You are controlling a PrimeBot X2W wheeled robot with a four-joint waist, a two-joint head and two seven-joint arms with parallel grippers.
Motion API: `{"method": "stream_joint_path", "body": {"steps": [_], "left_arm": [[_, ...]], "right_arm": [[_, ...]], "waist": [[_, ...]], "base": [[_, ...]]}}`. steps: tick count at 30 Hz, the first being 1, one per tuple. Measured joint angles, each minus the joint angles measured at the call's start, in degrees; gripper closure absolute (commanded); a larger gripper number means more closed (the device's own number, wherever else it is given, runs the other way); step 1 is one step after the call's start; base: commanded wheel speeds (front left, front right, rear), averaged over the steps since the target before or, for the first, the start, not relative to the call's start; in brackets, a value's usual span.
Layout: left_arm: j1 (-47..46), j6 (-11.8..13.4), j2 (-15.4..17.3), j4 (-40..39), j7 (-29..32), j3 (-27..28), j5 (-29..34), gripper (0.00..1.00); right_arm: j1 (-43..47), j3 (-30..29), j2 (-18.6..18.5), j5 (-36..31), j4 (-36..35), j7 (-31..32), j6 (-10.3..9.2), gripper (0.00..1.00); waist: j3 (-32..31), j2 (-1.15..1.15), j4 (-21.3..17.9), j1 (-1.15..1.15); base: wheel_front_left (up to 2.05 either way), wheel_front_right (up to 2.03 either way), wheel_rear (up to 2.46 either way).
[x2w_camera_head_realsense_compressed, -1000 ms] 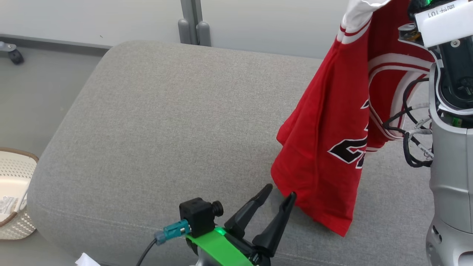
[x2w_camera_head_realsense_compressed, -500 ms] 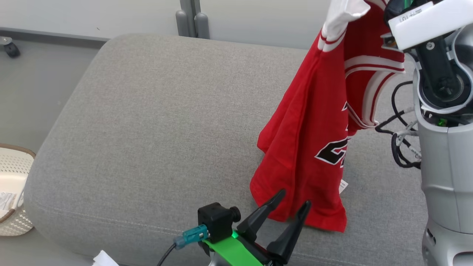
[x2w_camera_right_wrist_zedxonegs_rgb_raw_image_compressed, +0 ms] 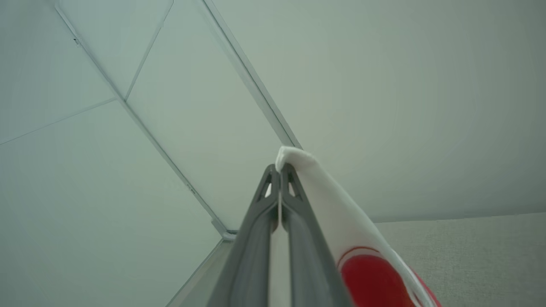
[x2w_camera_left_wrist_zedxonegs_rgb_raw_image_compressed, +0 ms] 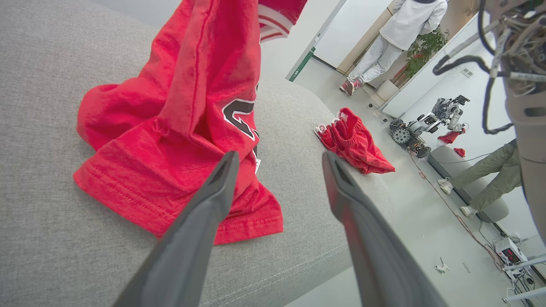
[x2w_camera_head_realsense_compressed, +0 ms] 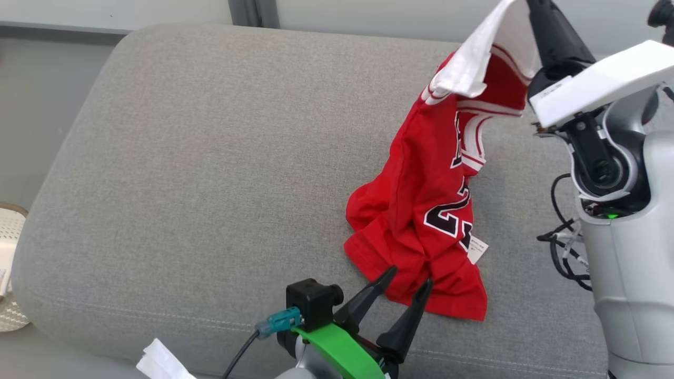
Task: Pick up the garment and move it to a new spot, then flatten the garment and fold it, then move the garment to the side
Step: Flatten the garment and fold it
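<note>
The garment (x2w_camera_head_realsense_compressed: 432,210) is a red jersey with white trim and black numbers. Its white-trimmed top edge (x2w_camera_right_wrist_zedxonegs_rgb_raw_image_compressed: 324,192) is pinched in my right gripper (x2w_camera_head_realsense_compressed: 529,5), which is shut on it and held high at the upper right. The lower part of the jersey (x2w_camera_left_wrist_zedxonegs_rgb_raw_image_compressed: 170,140) lies crumpled on the grey cushion (x2w_camera_head_realsense_compressed: 210,173). My left gripper (x2w_camera_head_realsense_compressed: 408,281) stands open at the cushion's front edge, its fingertips just over the jersey's bottom hem, with nothing between them.
A white woven basket (x2w_camera_head_realsense_compressed: 8,273) sits on the floor at the far left. White paper (x2w_camera_head_realsense_compressed: 160,363) is attached to my left arm. In the left wrist view a second red garment (x2w_camera_left_wrist_zedxonegs_rgb_raw_image_compressed: 358,140) lies at the cushion's far end, with people (x2w_camera_left_wrist_zedxonegs_rgb_raw_image_compressed: 401,34) and another robot (x2w_camera_left_wrist_zedxonegs_rgb_raw_image_compressed: 426,123) beyond.
My right gripper has lowered the jersey, so its lower half now rests crumpled on the cushion instead of hanging. The head camera has tilted and shifted. The left gripper stays open near the hem.
</note>
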Motion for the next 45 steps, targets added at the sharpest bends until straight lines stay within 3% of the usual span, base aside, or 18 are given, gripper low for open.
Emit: {"method": "stream_joint_path", "body": {"steps": [8, 12, 18, 41, 43, 45], "left_arm": [[-2.64, -0.08, -0.24, 3.72, -0.46, -2.64, 0.05, 0.00], [-4.36, 1.76, -0.29, 9.79, -0.51, -2.86, 3.74, 0.00], [-6.33, 2.53, -0.33, 15.05, -0.70, -3.74, 5.10, 0.00], [-11.45, 2.47, -0.46, 19.65, -1.00, -4.69, 4.67, 0.00], [-11.45, 2.25, -0.46, 20.12, -1.00, -4.63, 4.61, 0.16], [-11.45, 2.25, -0.46, 20.38, -0.99, -4.44, 4.61, 0.51]], "right_arm": [[0.32, -2.43, 0.05, -0.82, 1.11, -1.16, 0.00, 1.00], [0.38, -2.41, 0.37, -0.81, 0.91, -1.72, 0.00, 1.00], [0.34, -2.54, 0.88, -0.81, -0.12, -1.76, 0.00, 1.00], [-0.32, -5.81, 1.34, -1.44, -1.85, -2.72, 0.00, 1.00], [-0.32, -5.98, 1.35, -1.44, -1.85, -2.93, 0.00, 1.00], [-0.32, -5.95, 1.45, -1.43, -1.85, -2.93, 0.00, 1.00]], "waist": [[2.24, 0.00, -1.52, 0.00], [3.09, 0.00, -2.41, 0.00], [4.62, 0.00, -3.76, 0.00], [10.03, 0.00, -7.91, 0.00], [10.04, 0.00, -7.74, 0.00], [10.09, 0.00, -7.63, 0.00]], "base": [[0.00, 0.00, 0.00], [0.00, 0.00, 0.00], [0.00, 0.00, 0.00], [0.00, 0.00, 0.00], [0.00, 0.00, 0.00], [0.00, 0.00, 0.00]]}}
